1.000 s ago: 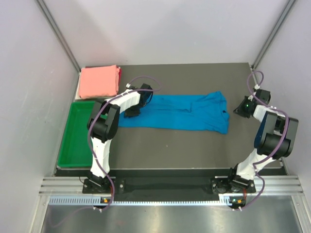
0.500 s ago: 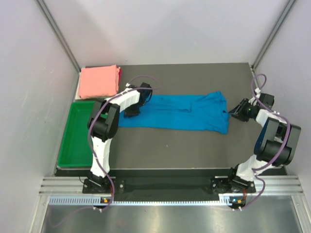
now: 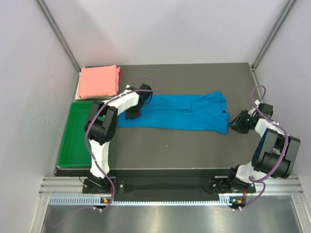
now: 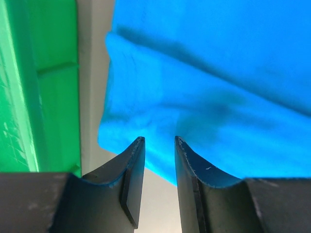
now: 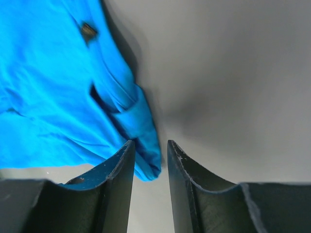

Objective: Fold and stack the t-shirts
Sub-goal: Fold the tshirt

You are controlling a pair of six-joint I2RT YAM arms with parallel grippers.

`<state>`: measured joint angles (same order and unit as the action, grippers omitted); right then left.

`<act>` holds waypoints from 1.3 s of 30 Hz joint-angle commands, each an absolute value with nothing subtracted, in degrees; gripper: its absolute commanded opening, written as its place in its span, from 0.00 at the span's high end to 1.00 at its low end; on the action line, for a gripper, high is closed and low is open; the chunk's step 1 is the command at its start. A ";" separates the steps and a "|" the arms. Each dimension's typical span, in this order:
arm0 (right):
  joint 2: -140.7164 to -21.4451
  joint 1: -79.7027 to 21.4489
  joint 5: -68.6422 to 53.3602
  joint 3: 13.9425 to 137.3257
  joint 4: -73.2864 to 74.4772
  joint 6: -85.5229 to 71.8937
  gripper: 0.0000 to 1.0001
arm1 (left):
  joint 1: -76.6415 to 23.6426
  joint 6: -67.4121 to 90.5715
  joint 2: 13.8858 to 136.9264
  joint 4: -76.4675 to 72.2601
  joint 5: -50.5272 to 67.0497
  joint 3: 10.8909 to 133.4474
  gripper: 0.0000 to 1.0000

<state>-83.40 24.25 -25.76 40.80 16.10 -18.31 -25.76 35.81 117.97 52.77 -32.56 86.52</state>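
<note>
T-shirts: two, blue shirt [image 3: 184, 112] spread, pink shirt [image 3: 99, 81] folded; left claw [image 4: 158, 141] and right claw [image 5: 151, 143] both parted.

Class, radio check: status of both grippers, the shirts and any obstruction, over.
Left gripper open over left end of blue shirt. Right gripper open at its right corner. Pink shirt folded, far-left corner. Green tray alongside, not blocking.
</note>
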 commanded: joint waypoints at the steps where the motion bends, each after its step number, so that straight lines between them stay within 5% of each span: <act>1: -83.05 24.70 -25.93 39.29 13.89 -19.60 0.67 | -26.37 36.30 113.30 50.89 -30.50 84.73 0.64; 16: -87.54 20.40 -21.72 39.72 11.16 -17.05 0.66 | -26.54 38.14 116.10 48.52 -29.44 80.77 0.64; 19: -89.20 17.76 -19.26 41.30 12.83 -16.61 0.71 | -26.54 38.58 116.72 48.52 -30.23 80.51 0.64; 24: -89.92 15.91 -9.70 42.71 16.69 -17.22 0.99 | -26.54 38.85 117.33 48.87 -32.43 80.33 0.63; 31: -85.35 14.15 6.65 48.86 26.89 -16.88 1.00 | -26.19 40.60 121.64 50.89 -37.26 80.25 0.63; 39: -87.36 13.71 9.76 47.64 26.19 -17.49 1.00 | -26.19 41.84 121.56 49.84 -36.57 78.75 0.63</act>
